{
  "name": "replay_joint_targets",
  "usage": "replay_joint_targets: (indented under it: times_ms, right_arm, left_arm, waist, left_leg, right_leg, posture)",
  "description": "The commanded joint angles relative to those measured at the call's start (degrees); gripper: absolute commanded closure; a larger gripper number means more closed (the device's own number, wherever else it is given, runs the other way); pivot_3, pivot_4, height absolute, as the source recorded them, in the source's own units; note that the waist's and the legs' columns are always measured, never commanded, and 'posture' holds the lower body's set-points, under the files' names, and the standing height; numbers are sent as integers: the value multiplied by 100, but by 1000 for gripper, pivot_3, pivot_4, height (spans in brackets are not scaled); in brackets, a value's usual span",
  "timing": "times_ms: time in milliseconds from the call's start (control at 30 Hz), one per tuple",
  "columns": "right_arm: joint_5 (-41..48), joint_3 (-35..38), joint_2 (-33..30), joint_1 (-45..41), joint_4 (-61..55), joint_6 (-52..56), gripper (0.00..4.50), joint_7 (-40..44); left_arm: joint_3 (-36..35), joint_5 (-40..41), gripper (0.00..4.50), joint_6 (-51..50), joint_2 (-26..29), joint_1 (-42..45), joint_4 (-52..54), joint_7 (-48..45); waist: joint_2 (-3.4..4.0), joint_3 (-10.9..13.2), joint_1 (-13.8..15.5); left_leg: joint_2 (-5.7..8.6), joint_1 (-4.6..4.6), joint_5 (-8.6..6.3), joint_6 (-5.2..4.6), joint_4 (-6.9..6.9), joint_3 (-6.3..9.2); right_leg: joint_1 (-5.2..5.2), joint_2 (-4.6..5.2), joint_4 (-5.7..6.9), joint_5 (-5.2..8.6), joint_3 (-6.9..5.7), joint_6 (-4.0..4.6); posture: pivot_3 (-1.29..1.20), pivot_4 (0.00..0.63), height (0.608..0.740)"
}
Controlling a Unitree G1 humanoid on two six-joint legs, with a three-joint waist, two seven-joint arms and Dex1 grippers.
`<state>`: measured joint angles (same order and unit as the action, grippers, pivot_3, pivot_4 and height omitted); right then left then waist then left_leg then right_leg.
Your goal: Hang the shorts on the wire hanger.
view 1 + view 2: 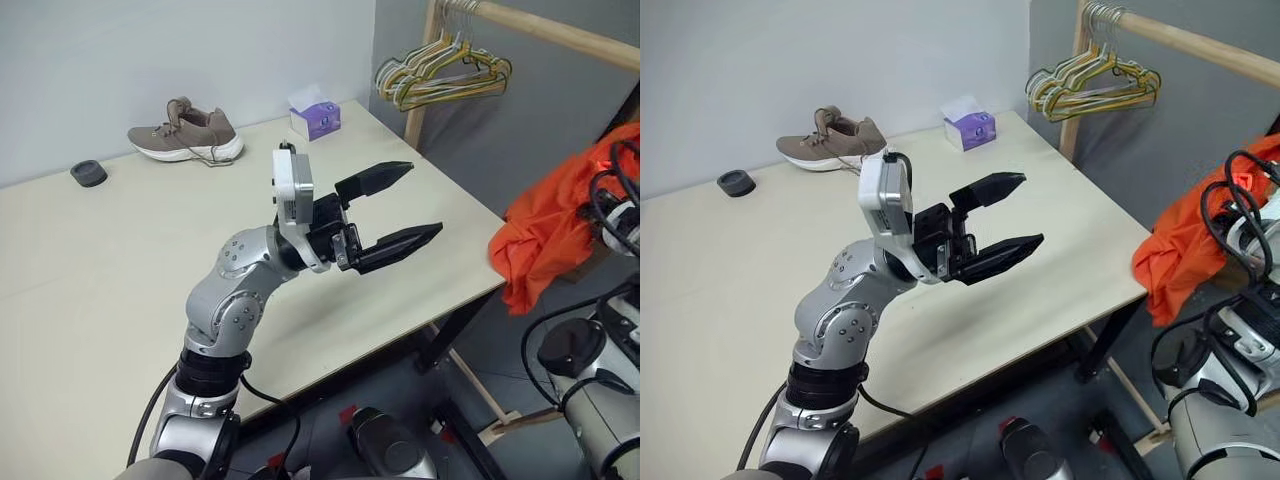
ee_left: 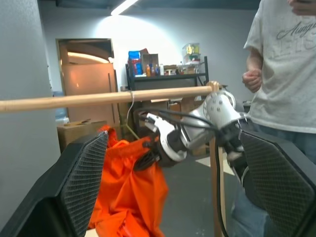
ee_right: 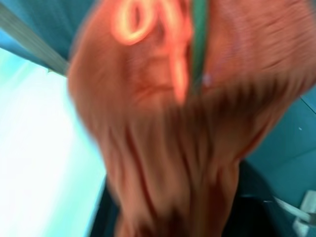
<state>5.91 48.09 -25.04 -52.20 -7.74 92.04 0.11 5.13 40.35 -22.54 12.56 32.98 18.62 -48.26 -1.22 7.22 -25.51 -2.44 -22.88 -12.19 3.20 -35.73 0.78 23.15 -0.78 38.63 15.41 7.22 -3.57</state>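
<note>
Left gripper (image 1: 398, 210) hovers over the right side of the table (image 1: 80, 290), fingers spread wide, empty. Orange shorts (image 1: 555, 225) hang bunched at the right, off the table, against the right arm; that gripper's fingers are opening. The step looks like release: best done slowly, so the fabric stays draped. Far side: one shoe (image 1: 186, 132), one tissue box (image 1: 315, 117), one black puck (image 1: 88, 174), one bunch of hangers (image 1: 442, 72) on the wooden rail (image 1: 550, 32).

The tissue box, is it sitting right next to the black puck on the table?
No. The purple tissue box stands at the table's far right corner, the black puck far left, the shoe between.
</note>
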Motion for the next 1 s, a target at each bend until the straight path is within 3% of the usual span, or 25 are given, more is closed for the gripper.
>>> replay_joint_targets:
  times_ms: [33,167,200,400,600,867,1000]
  right_arm:
    - [146,-52,19,59,-431,46,1447,59]
    - [55,-125,45,208,-773,46,100,39]
    - [42,-152,43,238,-843,46,46,44]
    - [-430,60,386,-76,-1387,19,46,-466]
    - [-617,-256,405,-294,-1720,-499,46,-705]
    - [-527,-1545,58,415,-2193,-1886,46,-315]
    - [-426,-2497,-291,1049,-2346,-3706,46,397]
  left_arm:
    - [-103,109,0,74,-49,125,-11,-27]
    - [-90,71,0,111,-67,139,-64,-25]
    - [-85,63,0,114,-68,139,-63,-21]
    - [-29,31,0,79,-53,91,65,57]
    - [-44,25,0,117,-4,-11,101,13]
    - [-35,-73,0,132,5,37,51,100]
    - [-226,-427,0,198,40,46,-162,577]
  waist:
    - [0,0,-2]
    - [1,1,-5]
    - [1,1,-5]
    - [1,1,-12]
    - [5,3,-12]
    - [6,3,-14]
    - [7,3,-22]
  left_leg:
    - [0,0,0,0,0,-1]
    - [0,-1,0,0,3,-1]
    - [0,-1,0,0,4,1]
    - [0,0,0,0,5,1]
    - [0,-1,0,0,9,1]
    - [-1,4,0,0,47,1]
    - [-2,3,0,0,71,-2]
  right_leg:
    - [0,0,0,0,1,0]
    - [1,0,-2,0,0,1]
    - [1,0,-2,1,-1,1]
    - [2,0,-4,1,0,1]
    - [3,0,-5,16,-2,28]
    - [5,0,-22,7,-2,12]
    - [4,0,-57,4,1,7]
  posture:
    - [-388,86,740]
    - [-390,87,740]
    - [-390,89,740]
    - [-390,89,740]
    - [-389,88,740]
    - [-391,87,740]
    - [-371,89,740]
